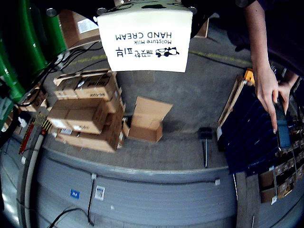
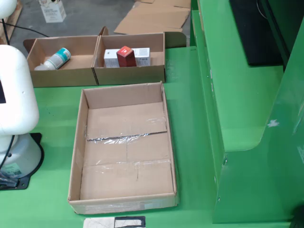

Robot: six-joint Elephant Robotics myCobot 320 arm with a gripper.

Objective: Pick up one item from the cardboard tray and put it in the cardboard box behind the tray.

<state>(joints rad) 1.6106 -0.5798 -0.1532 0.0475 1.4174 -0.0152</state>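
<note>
Hand cream box (image 1: 145, 40) is sitting right up against the riding camera, filling the top middle, so the gripper is likely holding it, but its fingers are hiding. Cardboard tray (image 2: 124, 199) is lying empty near us; cardboard boxes (image 2: 128, 73) are waiting just behind it.

I'm seeing hand cream box (image 1: 145, 40) cut off by top edge, hiding gripper; robot base (image 2: 14, 118) cropping at desk's left edge.
</note>
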